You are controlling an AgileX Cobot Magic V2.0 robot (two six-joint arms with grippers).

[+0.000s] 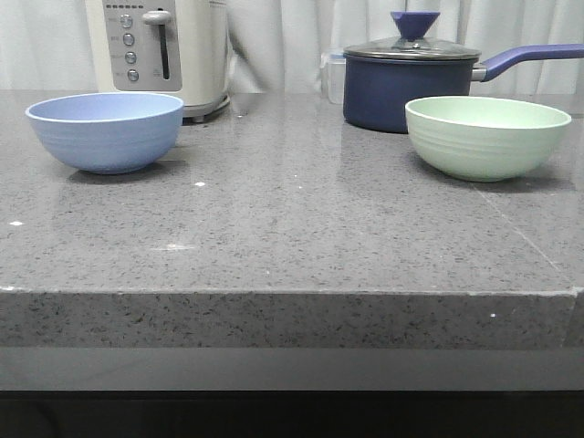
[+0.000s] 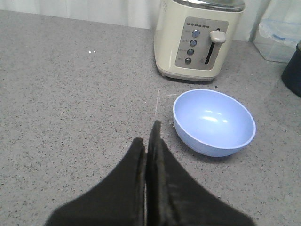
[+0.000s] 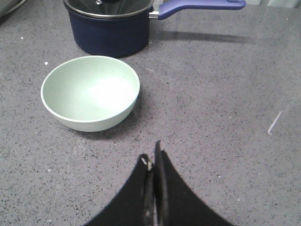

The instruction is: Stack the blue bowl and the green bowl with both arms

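Note:
The blue bowl (image 1: 106,130) stands upright and empty on the left of the grey counter, in front of the toaster. In the left wrist view the blue bowl (image 2: 214,122) lies just beyond my left gripper (image 2: 146,136), which is shut with nothing in it and hangs apart from the rim. On the right the green bowl (image 1: 487,136) stands upright and empty. The right wrist view shows the green bowl (image 3: 90,92) ahead of my right gripper (image 3: 151,154), shut and empty, well short of it. Neither arm shows in the front view.
A cream toaster (image 1: 158,50) stands behind the blue bowl. A dark navy lidded saucepan (image 1: 411,82) with a long handle (image 1: 529,59) stands just behind the green bowl. A clear plastic box (image 2: 278,40) is at the back. The counter's front edge (image 1: 292,294) is near.

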